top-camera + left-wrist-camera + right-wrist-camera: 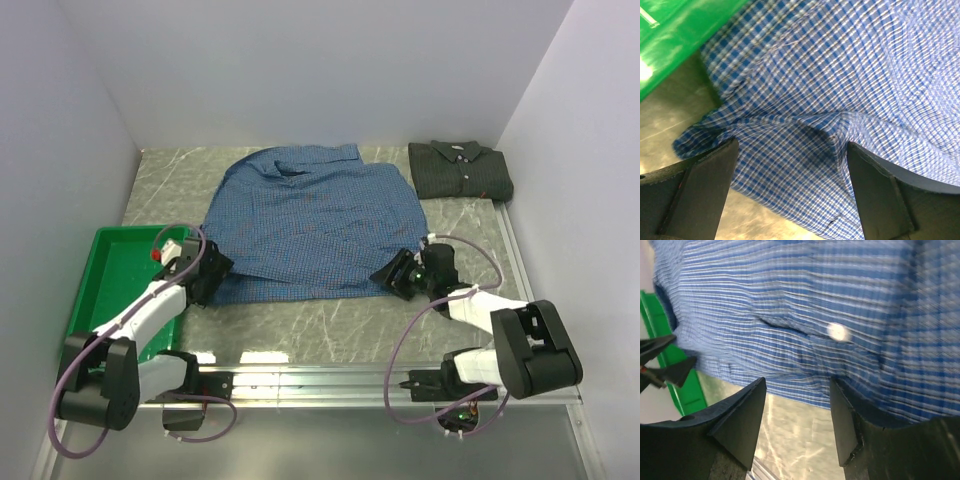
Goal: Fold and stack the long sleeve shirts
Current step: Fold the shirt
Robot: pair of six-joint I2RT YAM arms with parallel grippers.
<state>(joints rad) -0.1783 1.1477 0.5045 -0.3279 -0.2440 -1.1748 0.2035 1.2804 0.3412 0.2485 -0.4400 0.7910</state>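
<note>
Table (330, 320): grey marbled top, carrying everything here.
Blue shirt (310, 215): laid out broad in the middle of the table, collar toward the far wall, lower edge toward the arms, left lower corner right by the tray.
Green tray (100, 290): at the left edge of the table, under the left arm.
Dark shirt (460, 168): folded into a neat rectangle in the far right corner, collar up, close beside the blue one.
Left gripper (792, 145): down at the blue shirt's lower left corner, jaws spread wide, checked cloth rumpled between them and nothing pinched.
Right gripper (797, 382): at the lower right hem, jaws apart, hem just past the fingertips, bare table showing in the gap, no grip.
Button (837, 331): white and blurred, on the blue cloth above the right fingers.
</note>
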